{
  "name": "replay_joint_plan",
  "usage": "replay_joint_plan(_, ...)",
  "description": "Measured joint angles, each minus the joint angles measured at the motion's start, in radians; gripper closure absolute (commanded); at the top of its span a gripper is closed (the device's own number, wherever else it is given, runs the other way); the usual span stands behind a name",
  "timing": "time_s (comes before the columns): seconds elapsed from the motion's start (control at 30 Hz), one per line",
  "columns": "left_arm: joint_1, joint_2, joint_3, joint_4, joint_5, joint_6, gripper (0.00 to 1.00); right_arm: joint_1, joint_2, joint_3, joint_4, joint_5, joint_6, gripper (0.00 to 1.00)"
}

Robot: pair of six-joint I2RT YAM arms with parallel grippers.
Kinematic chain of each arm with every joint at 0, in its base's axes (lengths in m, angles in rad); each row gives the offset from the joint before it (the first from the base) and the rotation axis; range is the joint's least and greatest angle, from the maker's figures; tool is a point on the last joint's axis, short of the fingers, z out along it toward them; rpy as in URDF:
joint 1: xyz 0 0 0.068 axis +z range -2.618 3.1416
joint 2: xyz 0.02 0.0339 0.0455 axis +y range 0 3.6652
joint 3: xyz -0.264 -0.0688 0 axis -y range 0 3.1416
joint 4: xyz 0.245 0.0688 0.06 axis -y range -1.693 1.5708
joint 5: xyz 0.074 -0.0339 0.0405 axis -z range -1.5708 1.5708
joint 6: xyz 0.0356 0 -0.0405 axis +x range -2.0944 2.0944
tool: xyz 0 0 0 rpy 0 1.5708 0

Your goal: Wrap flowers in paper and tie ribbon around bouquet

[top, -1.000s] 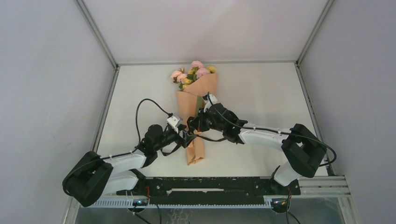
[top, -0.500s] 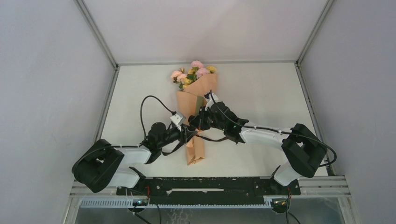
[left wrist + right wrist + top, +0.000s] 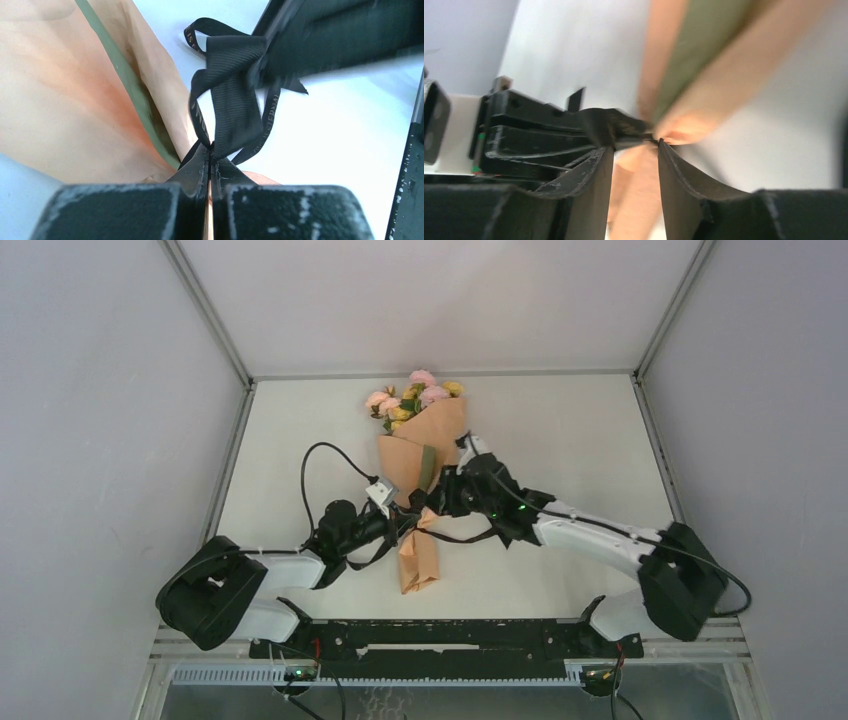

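Matte white worktop (image 3: 560,430) carries the tapered peach-paper bouquet (image 3: 420,455) at its centre, blooms at the far end. At the bouquet's narrow waist the left claw (image 3: 210,150) is clenched on the ribbed black ribbon (image 3: 235,100), while the right claw (image 3: 635,145) stands parted at the paper cone.

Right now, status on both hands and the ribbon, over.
Left hand shut on ribbon at waist of bouquet. Right hand open, close beside the left. No obstruction seen.

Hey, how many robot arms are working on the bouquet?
2. The left arm comes in from the left, left gripper shut on the ribbon. The right arm comes from the right, right gripper open at the bouquet. None seems hidden.
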Motion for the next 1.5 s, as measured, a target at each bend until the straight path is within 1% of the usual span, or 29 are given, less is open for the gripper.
replay_joint_plan(0.07, 0.0, 0.0, 0.0, 0.001, 0.0, 0.013, 1.0, -0.044, -0.08, 0.0, -0.121, 0.051, -0.014, 0.47)
replay_joint_plan(0.17, 0.0, -0.001, -0.001, 0.001, 0.002, 0.065, 1.0, -0.172, -0.185, 0.005, -0.305, 0.126, -0.019, 0.47)
replay_joint_plan(0.27, 0.0, -0.004, -0.003, -0.002, 0.017, 0.125, 1.0, -0.282, -0.179, 0.031, -0.445, 0.155, -0.035, 0.47)
replay_joint_plan(0.33, 0.0, -0.008, -0.003, -0.005, 0.042, 0.169, 1.0, -0.322, -0.119, 0.068, -0.546, 0.161, -0.059, 0.46)
replay_joint_plan(0.47, -0.003, -0.017, -0.013, -0.006, 0.065, 0.235, 1.0, -0.319, 0.044, 0.166, -0.675, 0.111, -0.134, 0.45)
replay_joint_plan(0.57, -0.004, -0.023, -0.019, -0.015, 0.076, 0.273, 1.0, -0.31, 0.181, 0.264, -0.715, 0.071, -0.202, 0.44)
replay_joint_plan(0.7, -0.005, -0.037, -0.026, -0.035, 0.079, 0.309, 1.0, -0.305, 0.337, 0.382, -0.732, 0.057, -0.273, 0.44)
replay_joint_plan(0.87, -0.005, -0.042, -0.033, -0.04, 0.087, 0.332, 1.0, -0.304, 0.471, 0.429, -0.741, 0.065, -0.326, 0.45)
replay_joint_plan(0.9, -0.005, -0.042, -0.033, -0.041, 0.089, 0.337, 1.0, -0.304, 0.472, 0.437, -0.734, 0.061, -0.33, 0.48)
replay_joint_plan(0.93, -0.005, -0.042, -0.033, -0.041, 0.09, 0.343, 1.0, -0.304, 0.477, 0.443, -0.728, 0.063, -0.335, 0.54)
replay_joint_plan(0.97, -0.005, -0.042, -0.033, -0.042, 0.09, 0.348, 1.0, -0.304, 0.484, 0.445, -0.725, 0.063, -0.34, 0.65)
replay_joint_plan(1.0, -0.005, -0.042, -0.033, -0.042, 0.09, 0.351, 1.0, -0.304, 0.487, 0.449, -0.726, 0.065, -0.345, 0.79)
replay_joint_plan(1.03, -0.005, -0.042, -0.033, -0.043, 0.09, 0.354, 1.0, -0.304, 0.489, 0.451, -0.724, 0.065, -0.35, 0.99)
replay_joint_plan(1.2, -0.005, -0.042, -0.033, -0.043, 0.091, 0.369, 1.0, -0.312, 0.493, 0.455, -0.718, 0.057, -0.356, 1.0)
replay_joint_plan(1.3, -0.005, -0.042, -0.033, -0.043, 0.103, 0.385, 1.0, -0.318, 0.455, 0.443, -0.723, 0.054, -0.361, 1.0)
replay_joint_plan(1.37, -0.005, -0.045, -0.033, -0.044, 0.114, 0.404, 1.0, -0.322, 0.369, 0.423, -0.729, 0.037, -0.365, 1.0)
replay_joint_plan(1.43, -0.005, -0.05, -0.033, -0.046, 0.133, 0.436, 1.0, -0.309, 0.23, 0.418, -0.714, 0.03, -0.368, 1.0)
replay_joint_plan(1.47, -0.005, -0.053, -0.033, -0.047, 0.142, 0.455, 1.0, -0.301, 0.172, 0.429, -0.702, 0.037, -0.372, 1.0)
replay_joint_plan(1.5, -0.005, -0.055, -0.033, -0.05, 0.152, 0.475, 1.0, -0.283, 0.094, 0.486, -0.687, 0.061, -0.378, 1.0)
